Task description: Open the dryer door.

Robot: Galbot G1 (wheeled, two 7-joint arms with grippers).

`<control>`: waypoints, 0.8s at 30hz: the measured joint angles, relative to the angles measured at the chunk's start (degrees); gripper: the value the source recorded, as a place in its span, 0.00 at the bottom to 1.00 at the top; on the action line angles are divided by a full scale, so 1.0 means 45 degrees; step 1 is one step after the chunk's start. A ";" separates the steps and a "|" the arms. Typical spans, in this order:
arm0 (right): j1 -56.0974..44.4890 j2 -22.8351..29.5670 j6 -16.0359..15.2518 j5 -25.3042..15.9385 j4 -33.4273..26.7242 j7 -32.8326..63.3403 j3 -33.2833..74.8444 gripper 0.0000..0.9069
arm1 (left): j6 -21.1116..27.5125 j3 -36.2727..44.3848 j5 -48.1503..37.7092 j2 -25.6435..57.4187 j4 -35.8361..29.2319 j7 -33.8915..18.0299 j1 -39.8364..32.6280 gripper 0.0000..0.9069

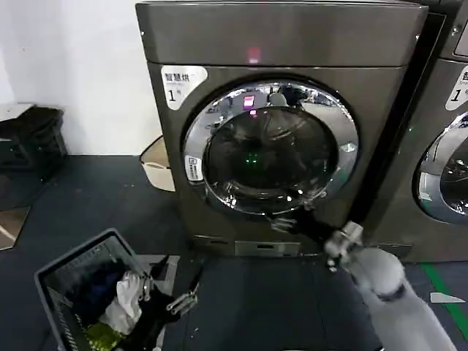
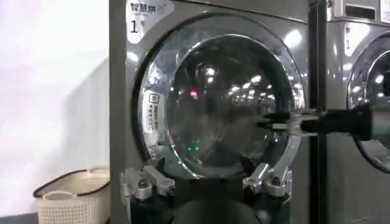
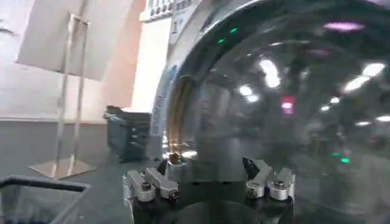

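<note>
Chrome-ringed dryer door (image 1: 270, 150) is sitting shut on the dryer (image 1: 292, 44). Right gripper (image 1: 287, 221), fingers spread and empty, is reaching the door's lower rim. Left gripper (image 1: 174, 301), fingers apart, is idling below the door beside a laundry basket (image 1: 55, 278).

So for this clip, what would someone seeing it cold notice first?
The dryer door, a wide chrome ring around dark glass, dominates the front of the grey-brown dryer and looks closed. The right gripper reaches in at the ring's lower right edge, fingers open. The left gripper hangs back with open fingers, facing the door, near a grey laundry basket of clothes on the floor at lower left.
</note>
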 joint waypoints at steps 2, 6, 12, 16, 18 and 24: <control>0.0444 0.0222 0.0026 -0.0107 -0.0284 -0.0052 -0.0355 1.00 | -0.0039 -0.0015 0.0039 -0.0018 0.0004 0.0025 0.0076 1.00; 0.1277 0.0739 0.0106 -0.0304 -0.0981 -0.0107 -0.1036 1.00 | -0.0071 -0.0013 0.0147 -0.0063 -0.0070 0.0044 0.0272 1.00; 0.2225 0.1650 0.0111 -0.0522 -0.1903 -0.0077 -0.1812 1.00 | -0.0123 -0.0089 0.0198 -0.0135 -0.0163 0.0054 0.0423 1.00; 0.2656 0.2136 0.0208 -0.0583 -0.2549 -0.0063 -0.2158 1.00 | -0.0140 -0.0280 0.0099 -0.0048 -0.0208 0.0050 0.0410 1.00; 0.2899 0.2327 0.0235 -0.0581 -0.2923 -0.0083 -0.2318 1.00 | -0.0140 -0.0289 0.0101 -0.0069 -0.0235 0.0045 0.0416 1.00; 0.3501 0.2821 0.0406 -0.0733 -0.3941 -0.0140 -0.2550 1.00 | -0.0162 -0.0225 0.0200 -0.0149 -0.0235 0.0049 0.0544 1.00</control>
